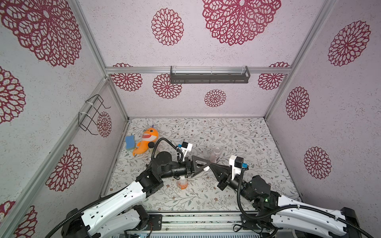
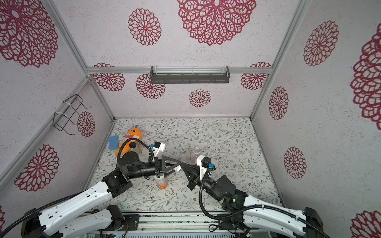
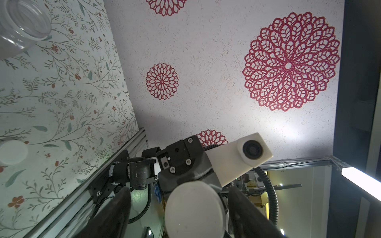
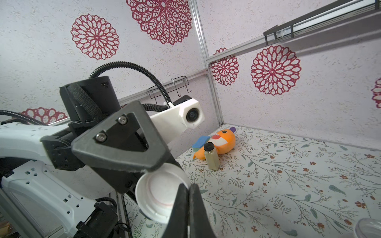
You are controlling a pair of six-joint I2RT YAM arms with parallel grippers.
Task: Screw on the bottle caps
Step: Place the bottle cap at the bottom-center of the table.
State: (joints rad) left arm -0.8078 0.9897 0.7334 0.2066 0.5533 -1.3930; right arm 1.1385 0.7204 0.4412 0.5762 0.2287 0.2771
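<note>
A white cap [image 4: 156,193] is pinched at its rim by the right pincer [image 4: 187,188]. The left pincer [image 3: 178,191] is spread around it.

The walls [image 1: 206,55] are covered in speckled grey-white, printed with crimson lace-like flower medallions. The desk [image 1: 237,140] is patterned with grey-green leafy sprigs and small rust-red blossoms on off-white. The plush toy [image 1: 149,135] is coloured orange, with white mouth and purple fin; the sponge [image 1: 129,142] is blue over a yellow-green layer. The jar [image 4: 211,159] is topped in black and filled with olive-tan. The bottle cap [image 4: 156,197] is white. One bottle [image 1: 182,185] is based in orange, the other bottle [image 1: 216,156] tinted pale purple. The shelf [image 1: 210,79] is dark grey, the wire rack [image 1: 90,115] black. The left arm [image 1: 115,204] and right arm [image 1: 305,216] are clad in white with black joints
</note>
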